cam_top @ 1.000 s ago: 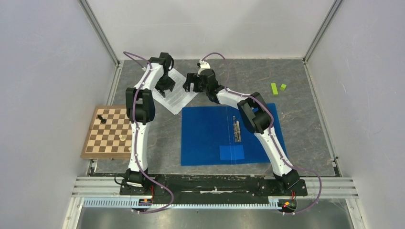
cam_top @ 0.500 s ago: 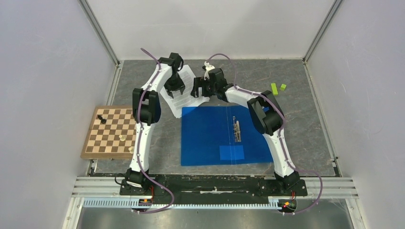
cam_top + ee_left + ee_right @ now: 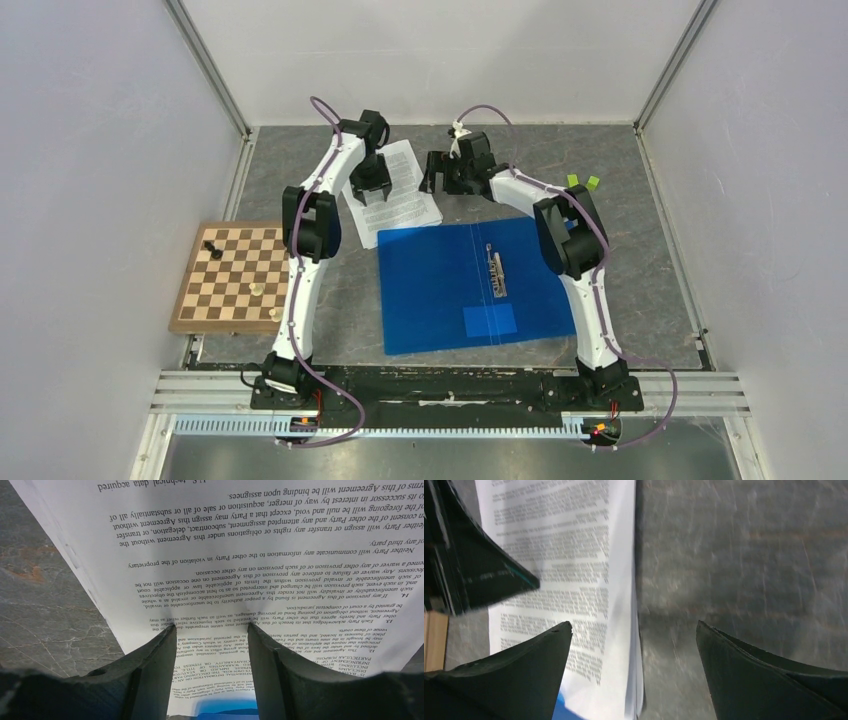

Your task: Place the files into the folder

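Two robot arms are working at the far side of a grey tabletop, where the files are lying flat just behind the far left corner of the folder, their near edge just reaching its blue edge. The folder is lying open, showing only its metal clip along the spine; no sheet is sitting inside it, so the job appears to be in its early part, with the whole transfer yet to be made.

The left pincer is standing partly open, both fingertips pressing down on the printed top sheet, apparently for sliding rather than lifting. The right pincer is hovering wide open and empty over the files' right edge and the bare tabletop beside it.

A chessboard carrying a few pieces is sitting well apart at the left, and two green blocks are lying at the far right.
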Motion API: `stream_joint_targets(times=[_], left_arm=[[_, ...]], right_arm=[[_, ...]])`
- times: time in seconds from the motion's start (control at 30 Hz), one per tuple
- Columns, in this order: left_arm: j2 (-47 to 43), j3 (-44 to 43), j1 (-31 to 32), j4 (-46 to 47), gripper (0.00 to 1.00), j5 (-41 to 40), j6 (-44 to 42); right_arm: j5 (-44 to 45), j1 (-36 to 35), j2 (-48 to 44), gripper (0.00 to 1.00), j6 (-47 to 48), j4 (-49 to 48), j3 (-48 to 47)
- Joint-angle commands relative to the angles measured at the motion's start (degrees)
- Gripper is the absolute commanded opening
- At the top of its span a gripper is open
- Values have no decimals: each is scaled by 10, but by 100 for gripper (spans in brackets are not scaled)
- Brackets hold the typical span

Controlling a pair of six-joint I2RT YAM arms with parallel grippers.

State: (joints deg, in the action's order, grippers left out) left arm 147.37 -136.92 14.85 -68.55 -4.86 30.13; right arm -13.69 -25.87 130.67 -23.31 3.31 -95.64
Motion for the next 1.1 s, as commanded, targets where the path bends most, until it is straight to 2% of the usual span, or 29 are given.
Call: stream_joint_targets(times=[0.0, 0.23, 0.4, 0.57, 0.67, 0.77, 0.93, 1.07], left_arm=[[51, -18, 14, 7, 60, 45, -47], [58, -20, 15, 9, 60, 53, -40], [61, -21, 14, 13, 60, 69, -34], [63, -27, 13, 13, 60, 72, -34], [67, -35, 9, 13, 60, 75, -34], [69, -41, 2, 15, 60, 81, -32], [77, -51, -9, 16, 60, 91, -29], [78, -52, -15, 20, 60, 100, -26]], right_arm=[[-7, -17, 69, 98, 14, 88, -107], [-43, -39, 108, 98, -15, 92, -130], [-111, -51, 135, 98, -60, 50, -142], [-166, -48, 135, 98, -118, -26, -125], [-220, -40, 134, 98, -192, -123, -103], [-244, -38, 140, 98, -232, -157, -117], [-299, -39, 158, 98, -354, -283, -118], [-319, -41, 162, 98, -416, -354, -111]])
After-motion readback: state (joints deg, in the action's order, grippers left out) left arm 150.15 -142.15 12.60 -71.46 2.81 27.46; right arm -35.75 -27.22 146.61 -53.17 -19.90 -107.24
